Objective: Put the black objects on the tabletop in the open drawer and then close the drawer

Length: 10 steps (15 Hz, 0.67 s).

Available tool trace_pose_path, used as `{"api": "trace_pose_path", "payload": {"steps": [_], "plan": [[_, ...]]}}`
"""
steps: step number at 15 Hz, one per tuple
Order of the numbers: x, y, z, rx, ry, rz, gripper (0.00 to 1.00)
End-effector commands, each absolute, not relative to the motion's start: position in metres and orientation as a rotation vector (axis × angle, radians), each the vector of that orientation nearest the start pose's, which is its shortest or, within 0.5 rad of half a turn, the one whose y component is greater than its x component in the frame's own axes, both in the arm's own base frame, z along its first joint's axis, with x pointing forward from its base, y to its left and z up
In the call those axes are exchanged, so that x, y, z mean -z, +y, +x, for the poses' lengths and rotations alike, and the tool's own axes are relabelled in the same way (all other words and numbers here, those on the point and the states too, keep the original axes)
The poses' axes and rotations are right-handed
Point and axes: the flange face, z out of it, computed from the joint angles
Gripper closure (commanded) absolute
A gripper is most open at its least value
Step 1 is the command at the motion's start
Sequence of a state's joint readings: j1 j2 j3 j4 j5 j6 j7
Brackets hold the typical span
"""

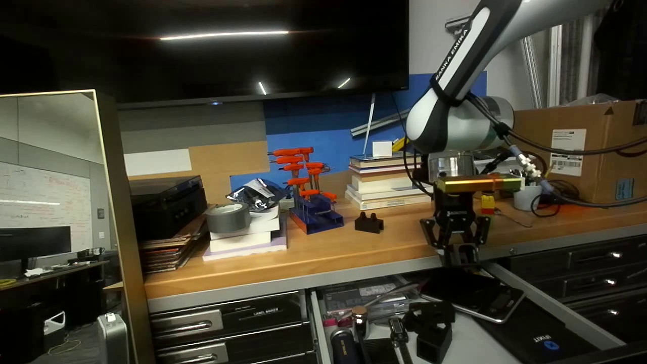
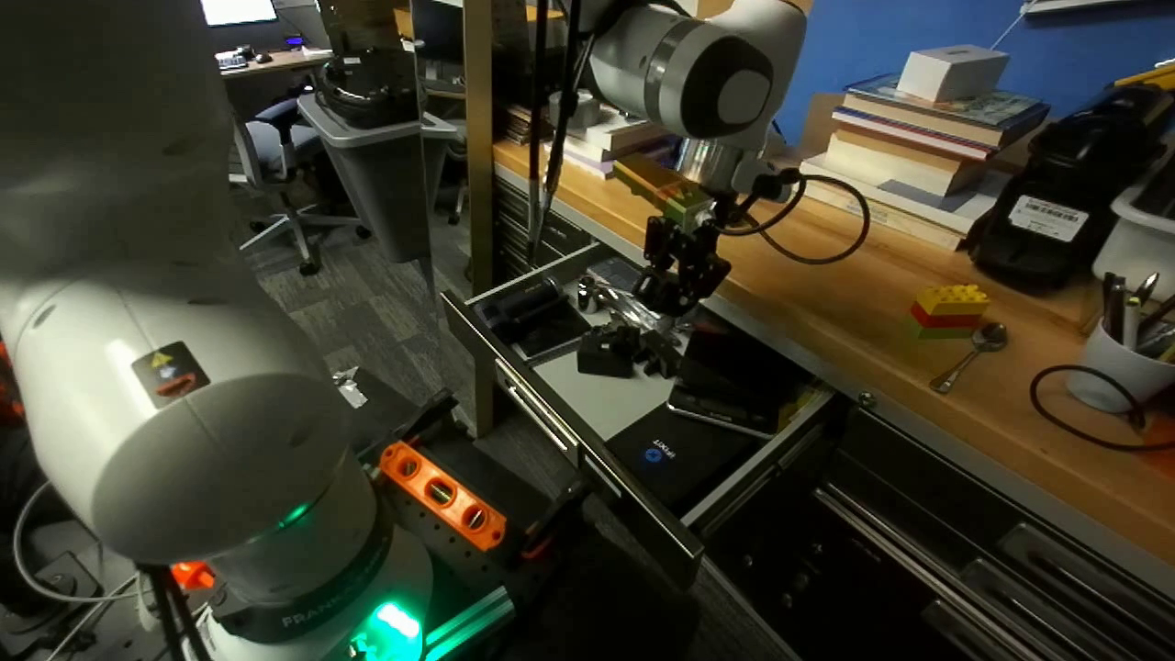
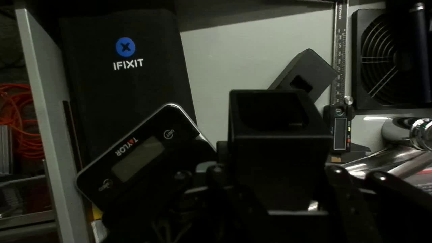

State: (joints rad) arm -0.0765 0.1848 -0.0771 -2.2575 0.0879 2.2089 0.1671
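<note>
My gripper point(image 1: 459, 246) is over the open drawer point(image 1: 561, 311), its fingers on both sides of a hollow black block point(image 3: 276, 148). The gripper also shows in an exterior view point(image 2: 677, 286) and in the wrist view point(image 3: 276, 173). Another small black object with two knobs point(image 1: 369, 224) stands on the wooden tabletop point(image 1: 323, 255), left of the gripper there. More black blocks point(image 1: 433, 331) lie inside the drawer, below the held one; they also show in an exterior view point(image 2: 608, 354). The drawer's front with its bar handle point(image 2: 537, 413) is pulled out.
The drawer holds a Taylor scale point(image 3: 141, 158), a black iFixit case point(image 3: 125, 87), calipers point(image 3: 339, 128) and a flashlight point(image 1: 344, 346). On the tabletop stand book stacks point(image 1: 389, 184), an orange hex key rack point(image 1: 316, 212), a toy brick stack point(image 2: 950, 310) and a spoon point(image 2: 973, 353).
</note>
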Motion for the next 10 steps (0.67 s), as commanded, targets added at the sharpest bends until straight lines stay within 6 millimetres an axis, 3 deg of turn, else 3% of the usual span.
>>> {"api": "trace_pose_path", "payload": {"steps": [1,6,10], "plan": [[-0.257,-0.071,0.476,-0.251,0.667,-3.036,0.75],[-0.239,-0.077,0.448,-0.150,0.689,-2.998,0.75],[-0.221,-0.065,0.428,-0.183,0.639,-2.932,0.75]]}}
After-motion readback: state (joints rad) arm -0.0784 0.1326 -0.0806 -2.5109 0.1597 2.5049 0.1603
